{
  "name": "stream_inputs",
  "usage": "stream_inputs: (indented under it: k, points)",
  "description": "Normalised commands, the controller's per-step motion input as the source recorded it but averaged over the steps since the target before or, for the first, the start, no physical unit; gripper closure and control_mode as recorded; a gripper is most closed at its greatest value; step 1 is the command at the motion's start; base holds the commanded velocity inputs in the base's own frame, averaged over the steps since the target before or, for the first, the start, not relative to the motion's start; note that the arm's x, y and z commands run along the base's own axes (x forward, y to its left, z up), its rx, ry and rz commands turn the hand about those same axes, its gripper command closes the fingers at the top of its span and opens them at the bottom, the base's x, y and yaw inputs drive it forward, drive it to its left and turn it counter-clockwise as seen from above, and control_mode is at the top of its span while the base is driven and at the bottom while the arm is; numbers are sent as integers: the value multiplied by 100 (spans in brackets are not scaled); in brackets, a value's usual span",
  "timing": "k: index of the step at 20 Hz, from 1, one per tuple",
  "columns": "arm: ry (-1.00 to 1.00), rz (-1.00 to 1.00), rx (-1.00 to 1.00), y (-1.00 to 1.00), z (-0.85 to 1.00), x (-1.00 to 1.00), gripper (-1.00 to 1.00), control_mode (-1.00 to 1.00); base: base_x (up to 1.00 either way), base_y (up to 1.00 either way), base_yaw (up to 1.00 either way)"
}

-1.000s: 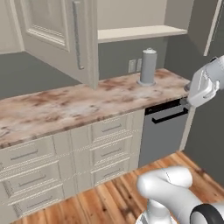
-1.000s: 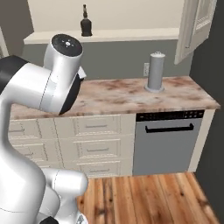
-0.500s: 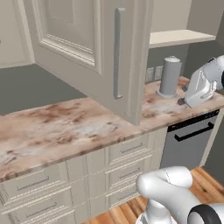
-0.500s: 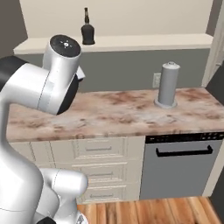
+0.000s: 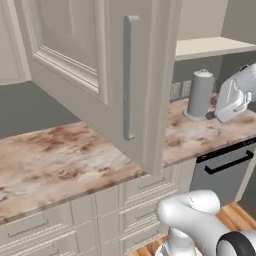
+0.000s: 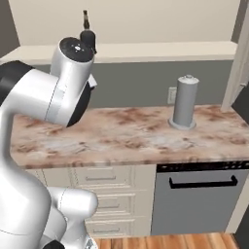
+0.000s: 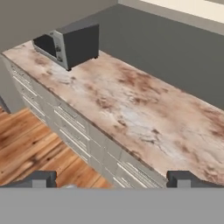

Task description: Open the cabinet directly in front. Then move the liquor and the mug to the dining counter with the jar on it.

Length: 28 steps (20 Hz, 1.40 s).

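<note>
The cabinet's cream door (image 5: 95,65) stands swung open toward me, its grey bar handle (image 5: 129,75) upright. Inside, on the open shelf (image 6: 160,51), the liquor (image 6: 87,35) stands as a dark bottle with a narrow neck, its lower body partly hidden behind my arm's joint (image 6: 73,53). My gripper (image 7: 111,180) is open with nothing between its fingertips (image 7: 39,178), and it looks down over a marble worktop (image 7: 144,113) and cream drawers. My white forearm (image 5: 232,97) hangs at the right above that worktop. The mug, the dining counter and the jar are out of view.
A tall grey domed canister (image 6: 186,101) stands on the marble worktop (image 5: 60,160) near a wall socket. A dishwasher front (image 6: 199,199) sits below it. A dark microwave (image 7: 70,41) occupies the worktop's far end. Wood floor (image 7: 30,144) lies before the drawers.
The whole picture has shifted, so the base has driven along. The open door looms much larger in the left base view. The gripper stays open.
</note>
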Motion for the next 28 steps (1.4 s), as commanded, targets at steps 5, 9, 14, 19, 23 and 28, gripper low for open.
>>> stream_inputs:
  k: [5, 9, 14, 19, 23, 28]
  points:
    - [0, 0, 0, 0, 0, 0, -100, 100, 83, 0, 1]
    - [0, 0, 0, 0, 0, 0, -100, 100, 80, -13, 2]
    - [0, 0, 0, 0, 0, 0, -100, 100, 29, -23, 2]
    - [0, 0, 0, 0, 0, 0, -100, 100, 0, 0, 0]
    - [0, 0, 0, 0, 0, 0, -100, 100, 0, 0, 0]
    - [0, 0, 0, 0, 0, 0, -100, 100, 12, -7, 0]
